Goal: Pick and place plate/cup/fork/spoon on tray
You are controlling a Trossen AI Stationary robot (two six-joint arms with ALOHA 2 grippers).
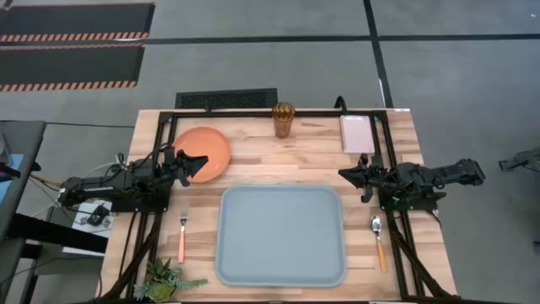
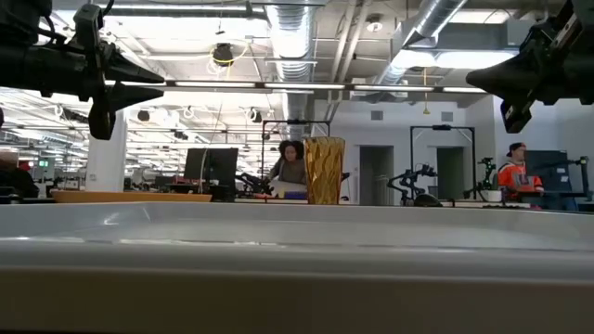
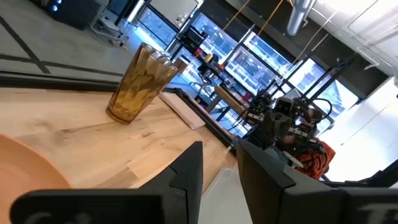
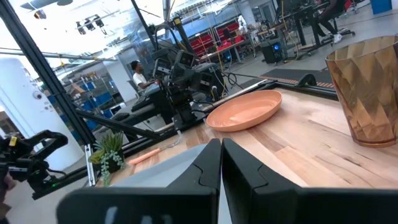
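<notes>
**Plate beside the left gripper**

Plate [image 1: 202,153] lies beyond the tray's [image 1: 281,235] far-left corner, its near rim just under the left gripper [image 1: 197,161], whose fingers stand slightly apart. The right gripper [image 1: 345,173], nearly closed, hovers off the tray's far-right corner, well apart from it.

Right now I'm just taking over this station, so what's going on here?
Nothing is on the tray yet. The left gripper hovers over the edge of the plate, fingers slightly apart, holding nothing. The right gripper hangs shut and empty beyond the tray's far right corner. The cup stands at the far edge; the fork and spoon flank the tray.
</notes>
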